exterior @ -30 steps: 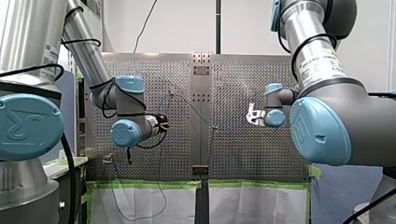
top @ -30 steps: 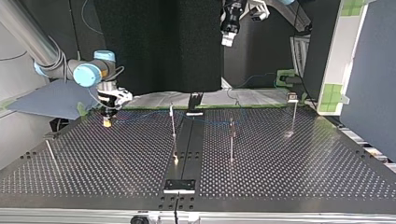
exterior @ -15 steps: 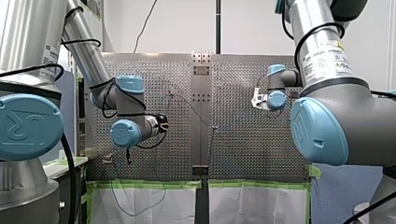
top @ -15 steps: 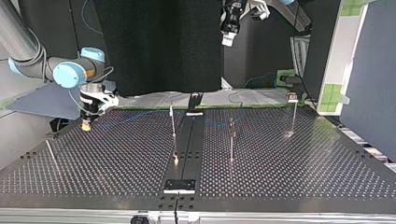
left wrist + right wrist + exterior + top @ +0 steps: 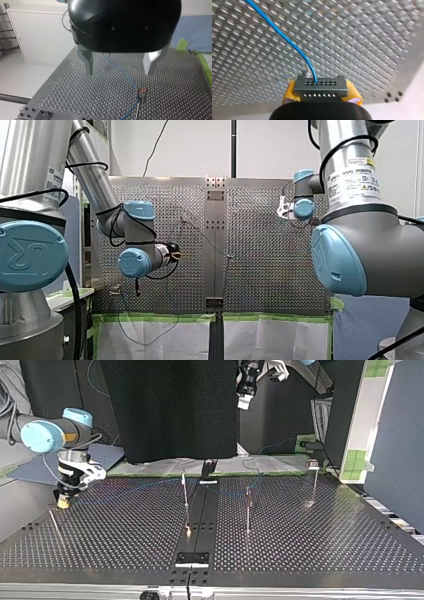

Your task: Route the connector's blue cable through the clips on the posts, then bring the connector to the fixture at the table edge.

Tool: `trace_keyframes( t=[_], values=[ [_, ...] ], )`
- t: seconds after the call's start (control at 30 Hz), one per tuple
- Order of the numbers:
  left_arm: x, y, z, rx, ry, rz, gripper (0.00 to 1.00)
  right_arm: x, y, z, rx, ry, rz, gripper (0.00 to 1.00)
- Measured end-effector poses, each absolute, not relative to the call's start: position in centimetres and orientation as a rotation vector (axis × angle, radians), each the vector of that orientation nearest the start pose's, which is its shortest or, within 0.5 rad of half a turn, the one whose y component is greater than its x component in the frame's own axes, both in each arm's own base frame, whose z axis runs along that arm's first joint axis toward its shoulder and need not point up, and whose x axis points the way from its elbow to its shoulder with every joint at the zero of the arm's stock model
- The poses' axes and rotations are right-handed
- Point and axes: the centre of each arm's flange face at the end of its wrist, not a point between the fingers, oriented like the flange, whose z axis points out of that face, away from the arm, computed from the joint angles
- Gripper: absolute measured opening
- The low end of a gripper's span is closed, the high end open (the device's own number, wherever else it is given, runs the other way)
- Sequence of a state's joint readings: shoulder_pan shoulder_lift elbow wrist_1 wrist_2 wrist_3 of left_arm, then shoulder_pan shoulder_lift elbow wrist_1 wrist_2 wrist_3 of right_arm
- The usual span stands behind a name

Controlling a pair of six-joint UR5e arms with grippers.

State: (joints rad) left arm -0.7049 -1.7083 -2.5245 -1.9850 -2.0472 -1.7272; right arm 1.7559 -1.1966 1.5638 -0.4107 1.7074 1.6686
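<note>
Clearly, right end effector (image 5: pixel 63 503) clamps connector (image 5: pixel 320 87) near table (image 5: pixel 125 530) edge

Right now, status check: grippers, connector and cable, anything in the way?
Left gripper open, empty. Right gripper shut on connector, low at top view's left. Blue cable trails back past centre post. Thin rod close by right gripper.

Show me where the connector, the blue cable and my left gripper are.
connector (image 5: pixel 320 88): right wrist view, grey holed face.
blue cable (image 5: pixel 287 40): right wrist view, mid strand.
left gripper (image 5: pixel 118 73): left wrist view, midway between fingertips.
</note>
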Motion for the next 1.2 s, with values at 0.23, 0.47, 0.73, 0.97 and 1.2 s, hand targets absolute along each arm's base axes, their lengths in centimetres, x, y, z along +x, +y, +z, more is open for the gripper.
trace_keyframes(
  t=[0.23,0.47,0.73,0.97,1.2],
  values=[
    [19.8,-28.3,14.2,0.038,1.526,-0.322,1.0,19.9,-59.2,34.9,1.122,-1.225,1.302,0.0],
    [19.8,-28.3,14.2,0.041,1.53,-0.318,1.0,17.3,-59.9,34.8,1.137,-1.227,1.276,0.0],
    [19.8,-28.3,14.1,0.048,1.539,-0.316,1.0,17.4,-60.7,32.6,1.205,-1.223,1.303,0.0],
    [19.6,-28.5,13.9,0.072,1.56,-0.323,1.0,17.8,-61.0,31.9,1.251,-1.205,1.348,0.0],
    [19.4,-28.4,13.7,0.083,1.578,-0.318,1.0,17.4,-61.4,32.1,1.284,-1.137,1.367,0.0]
  ],
)
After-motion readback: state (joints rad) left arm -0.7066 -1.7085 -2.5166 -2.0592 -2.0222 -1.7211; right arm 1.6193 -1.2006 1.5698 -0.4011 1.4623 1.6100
